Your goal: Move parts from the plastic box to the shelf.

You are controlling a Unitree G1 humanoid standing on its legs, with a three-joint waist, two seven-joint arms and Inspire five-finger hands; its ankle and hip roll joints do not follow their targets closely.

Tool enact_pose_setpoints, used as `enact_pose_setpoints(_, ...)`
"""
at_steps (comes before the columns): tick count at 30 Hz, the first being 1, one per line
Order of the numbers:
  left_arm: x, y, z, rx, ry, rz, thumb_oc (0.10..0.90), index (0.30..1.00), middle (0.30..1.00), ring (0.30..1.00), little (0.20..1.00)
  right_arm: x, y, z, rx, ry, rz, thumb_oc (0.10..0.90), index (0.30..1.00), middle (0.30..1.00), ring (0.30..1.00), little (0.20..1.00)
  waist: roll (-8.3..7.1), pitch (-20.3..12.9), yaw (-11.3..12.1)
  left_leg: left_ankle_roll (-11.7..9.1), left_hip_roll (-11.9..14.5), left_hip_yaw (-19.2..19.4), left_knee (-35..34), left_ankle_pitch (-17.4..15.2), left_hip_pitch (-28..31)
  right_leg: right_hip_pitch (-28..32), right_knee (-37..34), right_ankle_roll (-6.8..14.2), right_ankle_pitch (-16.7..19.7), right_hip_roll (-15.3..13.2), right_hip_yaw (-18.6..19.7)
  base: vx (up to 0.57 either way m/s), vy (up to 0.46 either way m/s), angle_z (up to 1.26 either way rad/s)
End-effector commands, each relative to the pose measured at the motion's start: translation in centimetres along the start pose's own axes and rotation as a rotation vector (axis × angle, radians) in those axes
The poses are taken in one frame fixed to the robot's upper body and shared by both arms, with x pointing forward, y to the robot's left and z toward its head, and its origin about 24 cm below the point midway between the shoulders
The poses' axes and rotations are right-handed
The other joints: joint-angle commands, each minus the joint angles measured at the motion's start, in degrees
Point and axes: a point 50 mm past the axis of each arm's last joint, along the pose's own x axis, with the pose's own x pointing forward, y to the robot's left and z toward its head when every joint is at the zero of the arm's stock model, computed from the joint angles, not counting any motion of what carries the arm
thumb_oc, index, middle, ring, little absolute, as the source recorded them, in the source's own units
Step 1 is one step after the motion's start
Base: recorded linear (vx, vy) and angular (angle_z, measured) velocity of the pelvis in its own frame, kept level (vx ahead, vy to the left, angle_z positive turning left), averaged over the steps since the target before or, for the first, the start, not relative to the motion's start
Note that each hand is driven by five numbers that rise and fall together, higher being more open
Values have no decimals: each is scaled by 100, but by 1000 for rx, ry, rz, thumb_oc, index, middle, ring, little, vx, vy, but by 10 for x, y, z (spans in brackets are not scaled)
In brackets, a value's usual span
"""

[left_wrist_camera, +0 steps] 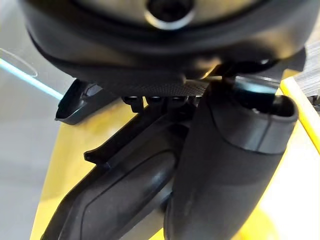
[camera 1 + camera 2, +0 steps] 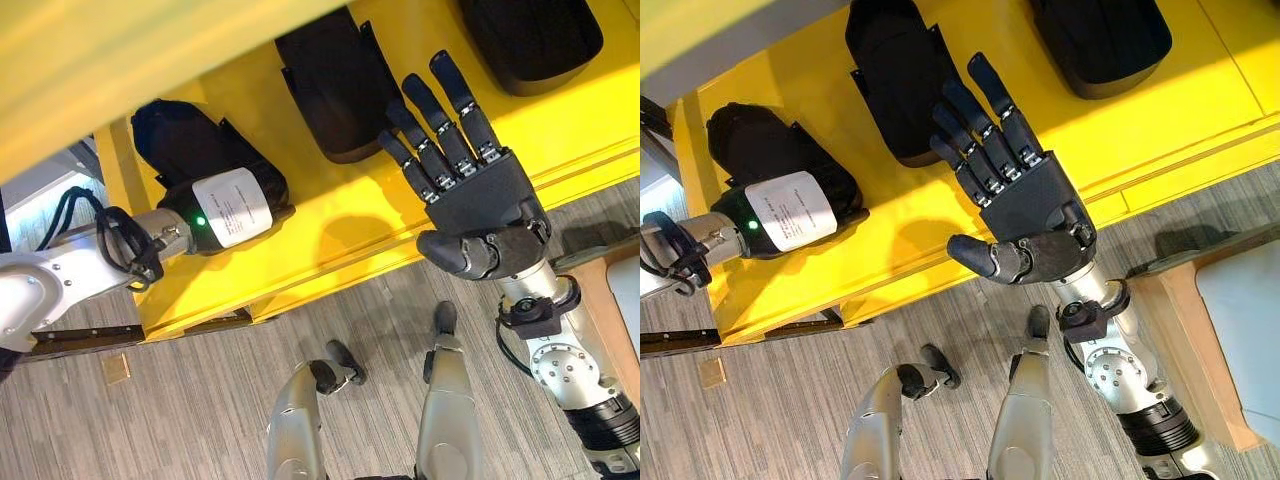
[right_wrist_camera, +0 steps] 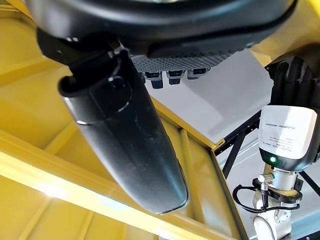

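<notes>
Nearest the head camera, the right hand [image 2: 1025, 215] is raised over the front rail of the flat yellow metal shelf [image 2: 330, 235], fingers straight and spread, thumb out to the side, holding nothing; in its own wrist view the thumb stands clear above the shelf's ribs. Further in, the left hand [image 2: 240, 214] rests on a matt black moulded plastic part [image 1: 125, 195] lying on the shelf near its left end; in the left wrist view the thumb lies along the part's flank, but the fingers are hidden beneath the palm, so the grip cannot be told. Two more black moulded parts lie on the shelf: a middle part [image 2: 890, 75] just beyond the right fingertips, and a far part [image 2: 530, 40] well to the right. The plastic box is partly in view at the right edge.

Judged step: setting the left part down on the shelf. To do it well, let the part lie flat and fully inside the front rail before release, draw the hand off without dragging it, and keep the right hand off the middle part.
</notes>
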Motion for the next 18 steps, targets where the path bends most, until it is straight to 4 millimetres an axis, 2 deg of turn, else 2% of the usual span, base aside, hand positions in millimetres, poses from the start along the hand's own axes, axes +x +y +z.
enact_pose_setpoints(1, -13, -45, 38, 1, -219, -255, 900, 1000, 1000, 1000, 1000, 31, 25, 37, -57, -229, 238, 900, 1000, 1000, 1000, 1000, -33, 34, -68, -340, -309, -209, -943, 351, 386, -17, 950, 645, -779, -418, -138, -25, 61, -4)
enact_pose_setpoints(10, -11, -66, 35, 3, -223, -342, 900, 1000, 1000, 1000, 1000, 32, 23, 31, -48, -218, 249, 900, 1000, 1000, 1000, 1000, 11, 34, -157, -318, -372, -98, -1070, 377, 389, -86, 704, 673, -530, -461, -31, -9, 54, -11)
enact_pose_setpoints(18, -16, -62, 33, 20, -247, -360, 900, 1000, 1000, 1000, 1000, 33, 23, 35, -60, -206, 242, 900, 1000, 1000, 1000, 1000, 86, 34, -92, -329, -400, -70, -1177, 399, 448, -29, 509, 716, -365, -574, -72, -11, 24, -5)
